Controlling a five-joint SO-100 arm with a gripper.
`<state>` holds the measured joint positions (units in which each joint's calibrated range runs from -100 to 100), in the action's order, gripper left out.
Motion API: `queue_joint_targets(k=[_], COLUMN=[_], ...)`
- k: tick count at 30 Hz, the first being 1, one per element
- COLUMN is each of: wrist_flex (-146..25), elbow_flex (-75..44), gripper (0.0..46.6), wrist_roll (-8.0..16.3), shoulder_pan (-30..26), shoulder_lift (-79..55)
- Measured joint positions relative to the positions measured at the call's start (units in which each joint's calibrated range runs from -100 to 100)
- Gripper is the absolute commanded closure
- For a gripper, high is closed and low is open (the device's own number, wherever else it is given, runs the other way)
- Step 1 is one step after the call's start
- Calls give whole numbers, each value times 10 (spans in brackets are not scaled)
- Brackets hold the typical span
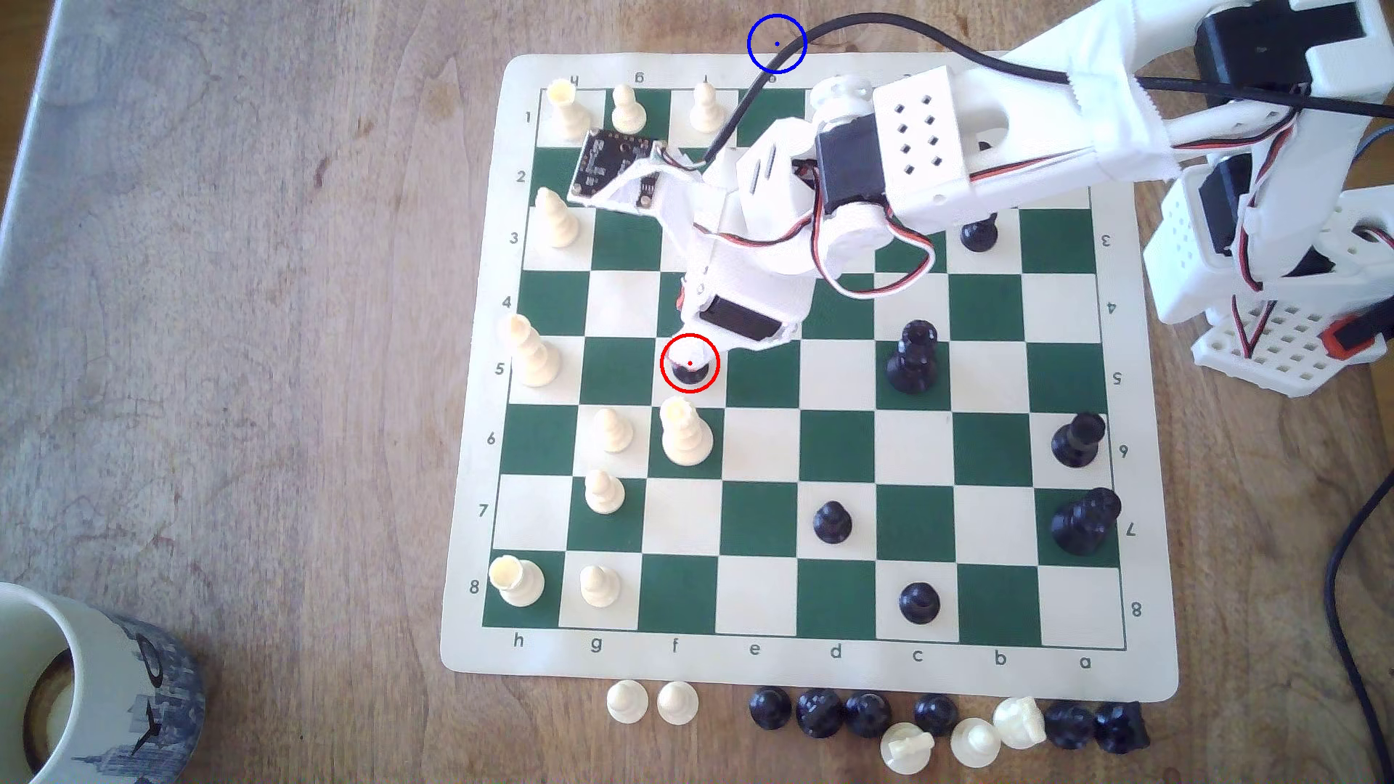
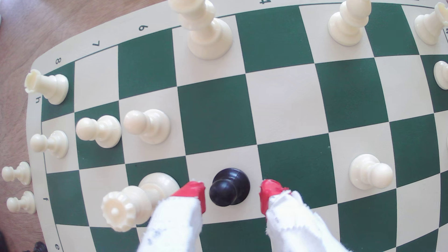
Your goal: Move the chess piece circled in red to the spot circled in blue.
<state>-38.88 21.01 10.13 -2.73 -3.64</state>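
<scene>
Wrist view shows the gripper with its two red fingertips apart, one on each side of the black pawn. A narrow gap is visible on both sides, so the tips do not touch it. The pawn stands upright on a cream square of the board. Just beside one fingertip stands a cream queen; its base is partly hidden behind the white finger.

In the exterior view the gripper covers the upper part of the pawn, and only its dark base is seen inside the red circle, on square f5. The queen is on f6, the next square toward the board's near edge. The blue circle lies on the bare wooden table, just beyond the far edge of the board. A black cable crosses the circle and hides a part of the wood inside it.
</scene>
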Motion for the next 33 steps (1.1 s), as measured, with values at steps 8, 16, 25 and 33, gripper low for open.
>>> queue_joint_targets(k=[8, 16, 25, 33], wrist_flex=[9, 9, 17, 17], elbow_flex=[-7, -7, -26, -26], gripper=[342, 344, 349, 350], wrist_roll=[0, 0, 0, 0], shoulder_pan=[0, -8, -8, -10], shoulder_lift=[-21, -42, -42, -60])
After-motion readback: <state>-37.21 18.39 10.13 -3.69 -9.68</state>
